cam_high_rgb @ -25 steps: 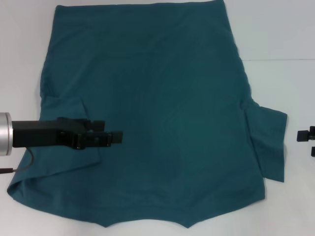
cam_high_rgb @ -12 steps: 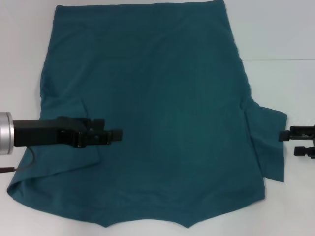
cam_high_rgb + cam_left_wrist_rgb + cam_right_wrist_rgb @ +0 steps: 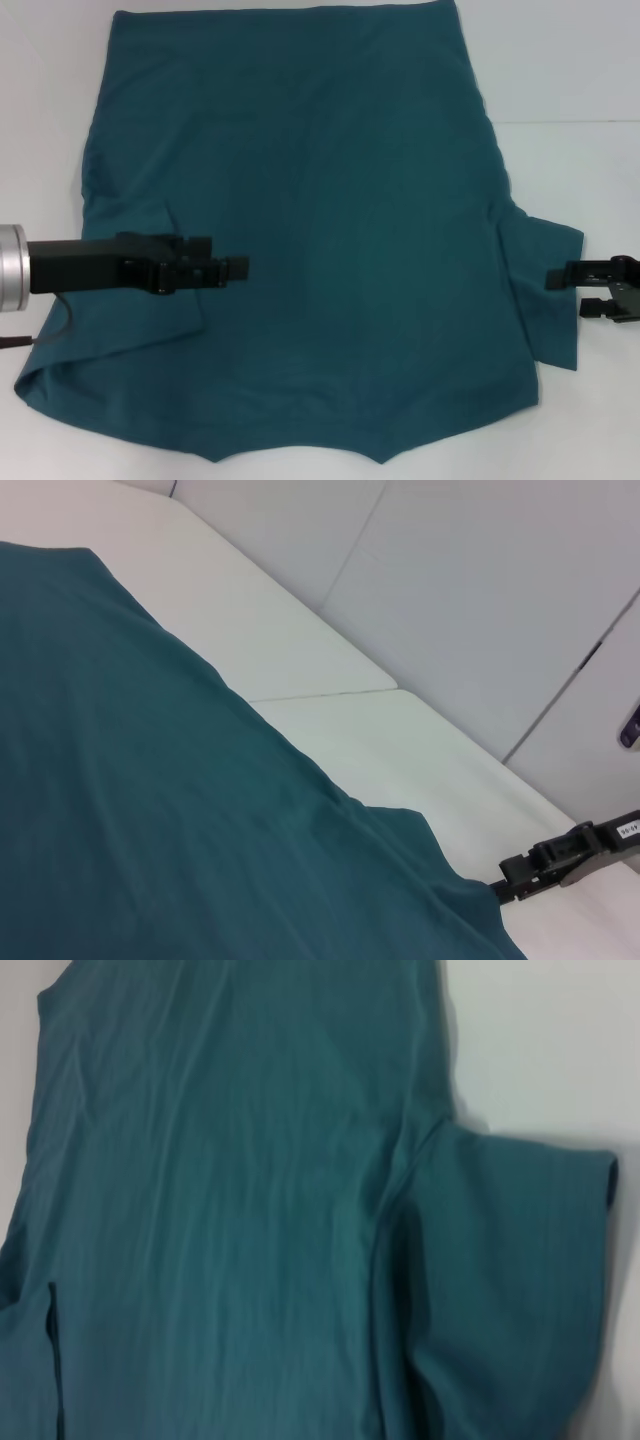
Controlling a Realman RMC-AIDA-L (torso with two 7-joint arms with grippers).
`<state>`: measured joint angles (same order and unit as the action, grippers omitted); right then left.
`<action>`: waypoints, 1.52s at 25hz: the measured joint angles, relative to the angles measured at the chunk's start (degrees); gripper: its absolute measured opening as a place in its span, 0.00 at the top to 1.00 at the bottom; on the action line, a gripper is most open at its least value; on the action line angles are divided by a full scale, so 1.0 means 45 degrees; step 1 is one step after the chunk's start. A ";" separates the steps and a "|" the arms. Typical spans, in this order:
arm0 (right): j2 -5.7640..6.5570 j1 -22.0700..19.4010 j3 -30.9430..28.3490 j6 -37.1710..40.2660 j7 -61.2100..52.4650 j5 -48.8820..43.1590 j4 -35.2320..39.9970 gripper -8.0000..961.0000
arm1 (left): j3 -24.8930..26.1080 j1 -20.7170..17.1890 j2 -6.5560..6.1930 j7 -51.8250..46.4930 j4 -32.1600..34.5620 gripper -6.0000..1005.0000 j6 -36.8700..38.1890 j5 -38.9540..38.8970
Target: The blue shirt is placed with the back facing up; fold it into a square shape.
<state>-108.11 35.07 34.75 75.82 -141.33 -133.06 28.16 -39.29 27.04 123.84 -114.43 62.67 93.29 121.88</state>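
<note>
The blue shirt [image 3: 320,200] lies spread flat on the white table [image 3: 580,80], filling most of the head view. Its left sleeve [image 3: 140,220] is folded inward over the body, while the right sleeve [image 3: 545,260] sticks out to the side. My left gripper [image 3: 235,268] reaches in from the left above the folded sleeve and is open, with no cloth seen in it. My right gripper [image 3: 577,292] is open at the outer edge of the right sleeve. The left wrist view shows the shirt [image 3: 150,780] and the right gripper [image 3: 515,875] far off. The right wrist view shows the shirt [image 3: 220,1160] and its sleeve [image 3: 520,1290].
Bare white table surrounds the shirt on the right [image 3: 590,170] and far left [image 3: 40,120]. A seam line in the table [image 3: 570,122] runs to the right of the shirt. A pale wall [image 3: 480,600] stands beyond the table in the left wrist view.
The right gripper has come in from the right edge toward the right sleeve. The left gripper has shifted slightly upward in the head view. The shirt has not moved.
</note>
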 joint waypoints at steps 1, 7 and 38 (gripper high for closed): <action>-0.0039 0.0009 -0.0001 -0.0061 -0.0001 0.0001 -0.0005 0.13 | 0.0001 -0.0002 -0.0001 0.0001 -0.0039 0.19 -0.0022 -0.0012; -0.0251 0.0074 -0.0001 -0.0312 0.0000 0.0000 -0.0019 0.14 | 0.0000 0.0010 -0.0006 0.0002 -0.0118 0.19 -0.0185 -0.0016; -0.0454 0.0356 0.0033 -0.0832 0.0479 0.0009 -0.0106 0.86 | 0.0000 0.0007 -0.0004 0.0032 -0.0257 0.20 -0.0384 -0.0172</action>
<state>-110.15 36.67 34.89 72.07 -139.17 -133.02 27.68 -39.29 27.07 123.82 -114.29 61.51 91.56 121.11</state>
